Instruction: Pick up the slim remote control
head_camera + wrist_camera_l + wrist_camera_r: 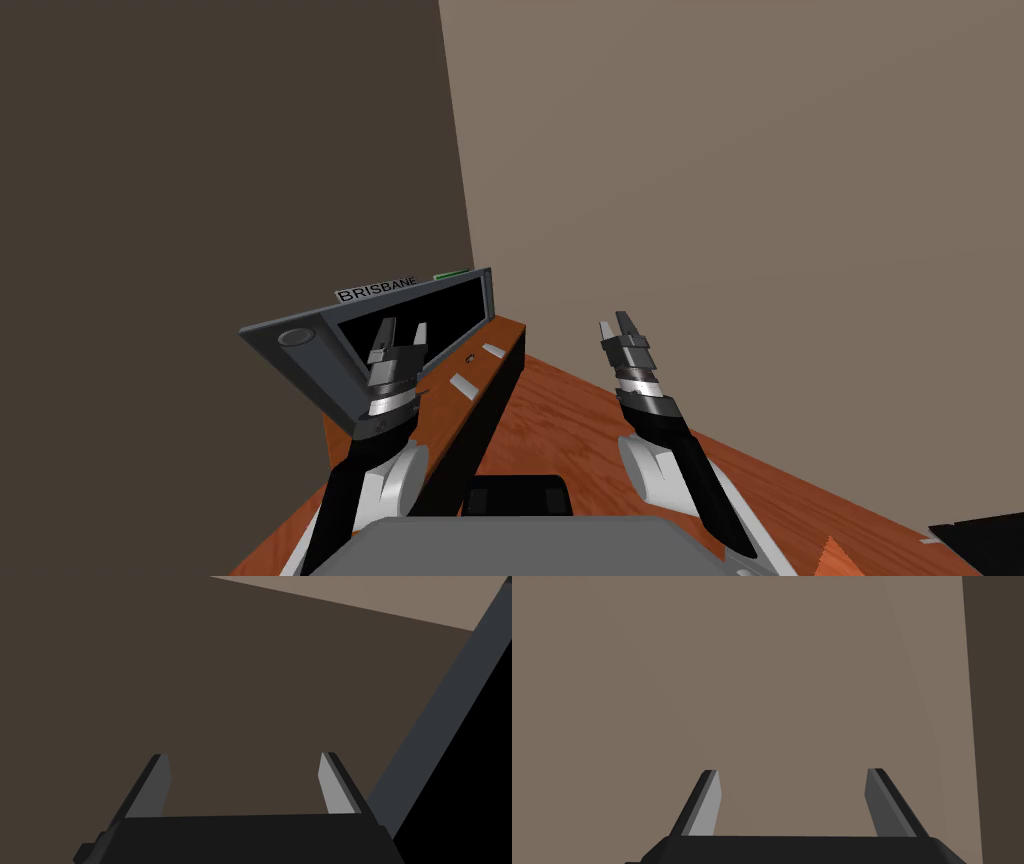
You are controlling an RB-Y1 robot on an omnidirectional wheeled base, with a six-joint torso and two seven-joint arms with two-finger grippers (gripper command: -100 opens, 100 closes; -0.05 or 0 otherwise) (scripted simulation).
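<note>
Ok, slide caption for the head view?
Left gripper and right gripper, open, raised by a television whose stand bears two white bars.

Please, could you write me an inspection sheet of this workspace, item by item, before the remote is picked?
Surface: reddish-brown wooden stand top with a dark front, carrying a grey-framed black-screen television.
Job's things: a nearer small flat white slab and a farther small flat white slab lie apart on the stand; I cannot tell which is the slim remote.
Clutter: tiny dark item between the slabs; white BRISBANE label and green strip on the television's top edge.
Grippers: left gripper open, raised before the screen; right gripper open, over the floor beside the stand.
Cables: nothing seen.
Surroundings: dark brown wall, tan wall, reddish wooden floor, black area.
</note>
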